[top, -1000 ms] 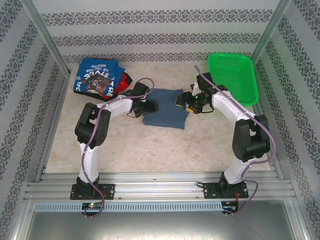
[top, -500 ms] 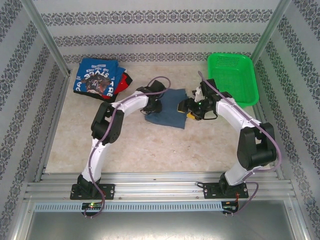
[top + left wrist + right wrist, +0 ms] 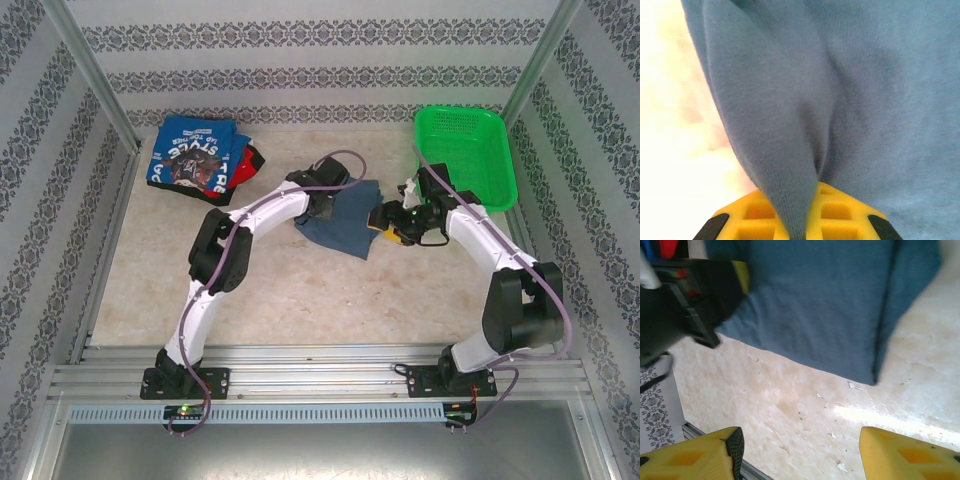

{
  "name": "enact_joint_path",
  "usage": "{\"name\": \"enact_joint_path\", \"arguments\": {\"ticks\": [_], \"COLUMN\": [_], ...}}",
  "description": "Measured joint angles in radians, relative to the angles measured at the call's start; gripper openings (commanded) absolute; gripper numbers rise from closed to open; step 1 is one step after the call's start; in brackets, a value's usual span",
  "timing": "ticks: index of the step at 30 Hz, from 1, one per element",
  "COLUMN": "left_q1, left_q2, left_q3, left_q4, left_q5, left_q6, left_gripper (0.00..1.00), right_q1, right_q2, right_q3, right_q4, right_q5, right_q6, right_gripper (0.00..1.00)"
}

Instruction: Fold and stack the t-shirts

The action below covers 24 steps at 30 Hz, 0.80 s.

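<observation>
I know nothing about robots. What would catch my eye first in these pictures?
A slate-blue t-shirt lies mid-table, with a fold of it pinched in the left gripper, while the right gripper hangs open beside it. A bright green basket sits at the far right. A pile of t-shirts, bright blue on top, sits at the far left.

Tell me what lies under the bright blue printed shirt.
Red cloth and black cloth poke out at the right edge of the bright blue shirt. Their extent is covered.
</observation>
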Motion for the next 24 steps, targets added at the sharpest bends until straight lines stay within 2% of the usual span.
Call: {"name": "enact_joint_path", "arguments": {"ticks": [11, 17, 24], "left_q1": [0.039, 0.118, 0.240], "left_q2": [-0.130, -0.133, -0.133], "left_q3": [0.087, 0.087, 0.118], "left_q4": [0.005, 0.019, 0.027], "left_q5": [-0.165, -0.175, -0.143], "left_q6": [0.364, 0.523, 0.607], "left_gripper": [0.00, 0.00, 0.00], "right_q1": [-0.006, -0.005, 0.016], "right_q2": [-0.040, -0.063, -0.075], "right_q3": [-0.063, -0.103, -0.148], "right_q4": [0.023, 0.056, 0.097], "right_q5": [0.002, 0.014, 0.043], "right_q6": [0.038, 0.078, 0.119], "right_gripper": [0.62, 0.62, 0.62]}}
